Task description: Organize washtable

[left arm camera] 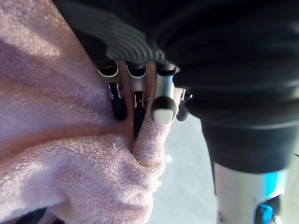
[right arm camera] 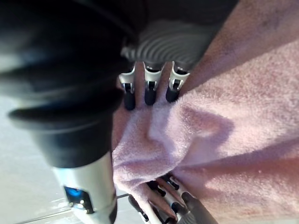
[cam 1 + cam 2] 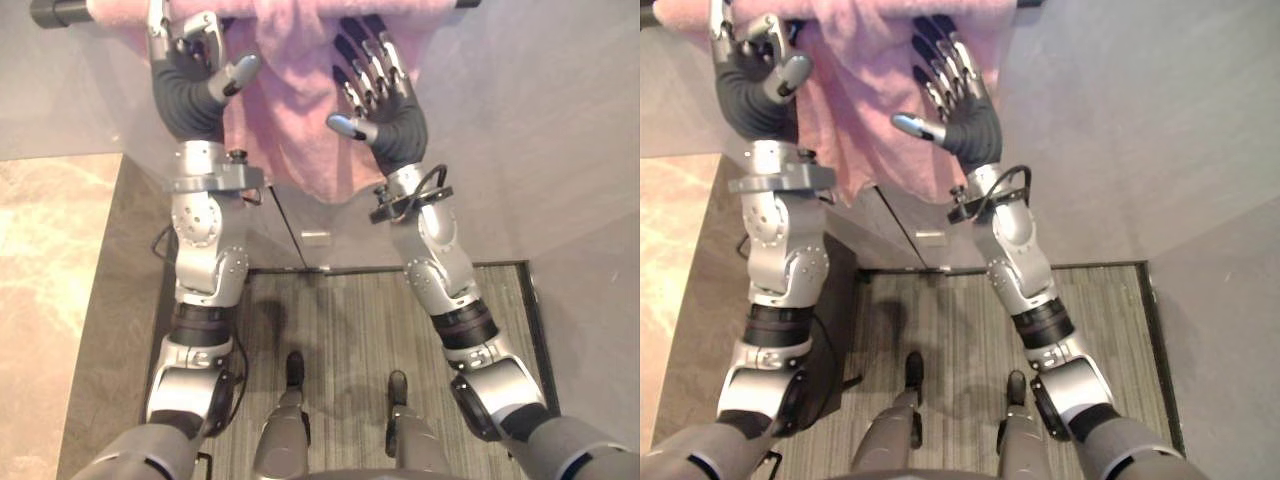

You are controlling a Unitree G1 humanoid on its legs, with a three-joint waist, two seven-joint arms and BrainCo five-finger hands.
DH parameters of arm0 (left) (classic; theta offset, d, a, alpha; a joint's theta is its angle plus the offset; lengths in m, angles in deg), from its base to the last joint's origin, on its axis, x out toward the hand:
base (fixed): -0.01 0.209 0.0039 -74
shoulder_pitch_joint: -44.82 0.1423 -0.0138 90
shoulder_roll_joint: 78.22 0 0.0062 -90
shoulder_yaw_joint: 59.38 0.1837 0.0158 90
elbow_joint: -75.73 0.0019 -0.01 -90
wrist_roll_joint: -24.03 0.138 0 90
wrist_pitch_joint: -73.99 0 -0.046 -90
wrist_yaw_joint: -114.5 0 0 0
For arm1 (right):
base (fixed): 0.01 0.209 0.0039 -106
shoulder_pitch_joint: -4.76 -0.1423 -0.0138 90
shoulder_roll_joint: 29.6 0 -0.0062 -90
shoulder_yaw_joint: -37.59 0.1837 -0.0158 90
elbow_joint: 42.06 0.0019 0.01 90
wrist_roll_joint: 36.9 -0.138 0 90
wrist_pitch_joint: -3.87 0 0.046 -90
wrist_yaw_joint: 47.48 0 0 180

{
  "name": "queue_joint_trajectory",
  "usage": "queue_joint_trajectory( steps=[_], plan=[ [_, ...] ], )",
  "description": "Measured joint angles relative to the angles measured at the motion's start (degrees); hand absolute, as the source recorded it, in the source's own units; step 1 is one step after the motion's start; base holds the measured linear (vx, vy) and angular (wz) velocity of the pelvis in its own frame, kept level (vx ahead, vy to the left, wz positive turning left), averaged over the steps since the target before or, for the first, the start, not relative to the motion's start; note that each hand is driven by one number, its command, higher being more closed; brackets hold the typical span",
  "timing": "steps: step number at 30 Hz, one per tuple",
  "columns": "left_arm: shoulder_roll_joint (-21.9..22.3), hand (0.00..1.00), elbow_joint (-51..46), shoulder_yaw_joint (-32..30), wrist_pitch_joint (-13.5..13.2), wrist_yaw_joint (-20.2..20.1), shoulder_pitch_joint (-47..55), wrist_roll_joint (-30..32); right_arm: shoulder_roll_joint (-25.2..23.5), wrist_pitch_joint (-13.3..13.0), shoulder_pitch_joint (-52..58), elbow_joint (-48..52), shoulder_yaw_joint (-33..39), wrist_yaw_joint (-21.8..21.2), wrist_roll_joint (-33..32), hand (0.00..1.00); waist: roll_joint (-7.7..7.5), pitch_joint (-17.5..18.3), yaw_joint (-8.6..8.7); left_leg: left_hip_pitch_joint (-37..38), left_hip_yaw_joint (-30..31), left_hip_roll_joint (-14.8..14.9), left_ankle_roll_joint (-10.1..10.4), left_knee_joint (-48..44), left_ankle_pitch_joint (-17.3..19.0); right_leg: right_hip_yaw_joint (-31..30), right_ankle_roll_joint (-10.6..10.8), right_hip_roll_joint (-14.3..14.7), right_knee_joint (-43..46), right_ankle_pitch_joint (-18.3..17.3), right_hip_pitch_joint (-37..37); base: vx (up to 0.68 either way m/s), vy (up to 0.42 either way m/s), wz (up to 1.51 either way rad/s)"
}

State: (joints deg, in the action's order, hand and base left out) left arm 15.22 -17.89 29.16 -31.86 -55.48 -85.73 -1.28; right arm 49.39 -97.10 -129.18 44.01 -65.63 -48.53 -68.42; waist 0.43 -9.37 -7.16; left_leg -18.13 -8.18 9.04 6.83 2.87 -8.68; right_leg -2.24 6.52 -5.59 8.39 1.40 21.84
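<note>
A pink towel [image 3: 300,120] hangs over a dark bar [image 3: 60,12] on the wall in front of me. My left hand [image 3: 190,85] is at the towel's left edge just under the bar. In the left wrist view its fingers [image 1: 135,98] are open against a fold of the towel [image 1: 60,140]. My right hand [image 3: 395,115] lies against the towel's right part with straight fingers pointing up and the thumb spread out to the side. The right wrist view has that hand's fingertips [image 2: 149,93] resting on the bunched towel [image 2: 233,116].
A beige marble counter [image 3: 50,280] runs along the left. Below the towel is a grey cabinet front with a small metal handle [image 3: 315,238]. A striped grey floor mat [image 3: 340,330] lies beneath. Grey wall stretches to the right.
</note>
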Motion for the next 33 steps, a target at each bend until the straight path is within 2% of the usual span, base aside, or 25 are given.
queue_joint_trajectory(
  steps=[4,14,21,28,33],
  plan=[
    [0.0,0.00,1.0,-1.3,-0.9,-0.1,-1.8,0.1,0.1,0.0,-1.1,0.0,1.4,0.1,-0.1,0.00,-0.01,-1.2,0.11,0.0,-0.1,0.0,0.0,0.1,0.0,0.0,0.0,0.0,0.0,0.0,0.1,-0.01,0.006,-0.01],
    [0.1,0.00,1.5,-3.4,-1.6,-0.1,-1.6,1.3,0.9,-0.2,-0.8,-1.4,2.1,-0.4,-0.6,0.00,0.00,-1.2,0.27,0.4,-0.6,0.1,0.0,1.2,-0.7,-0.1,0.0,0.2,-0.1,0.1,0.4,0.00,0.004,-0.01],
    [0.1,0.00,1.8,-8.4,-1.5,0.0,-0.2,1.4,-0.2,-0.2,5.4,-1.7,2.9,-0.7,-0.6,0.00,-0.01,-1.2,0.19,1.7,-1.2,0.3,0.0,2.1,-0.9,-0.6,-0.1,0.4,-0.3,0.1,-0.2,0.01,0.012,-0.04],
    [0.1,0.00,1.7,-10.6,-1.9,0.0,2.4,3.5,-0.2,0.1,10.5,-1.7,3.6,-2.9,-0.5,0.00,-0.06,-1.2,0.28,3.1,-1.5,0.3,0.1,2.4,-0.9,-0.8,0.0,0.5,-1.0,0.1,-1.7,0.01,0.010,-0.02],
    [-0.1,0.00,1.7,-11.2,-1.9,0.0,4.8,3.5,-0.2,0.2,12.5,-1.7,3.8,-2.9,-0.4,0.00,-0.11,-1.1,0.26,3.5,-1.4,0.3,0.1,2.4,-0.9,-0.7,0.0,0.4,-1.3,0.1,-2.3,0.00,0.026,0.01]
  ],
)
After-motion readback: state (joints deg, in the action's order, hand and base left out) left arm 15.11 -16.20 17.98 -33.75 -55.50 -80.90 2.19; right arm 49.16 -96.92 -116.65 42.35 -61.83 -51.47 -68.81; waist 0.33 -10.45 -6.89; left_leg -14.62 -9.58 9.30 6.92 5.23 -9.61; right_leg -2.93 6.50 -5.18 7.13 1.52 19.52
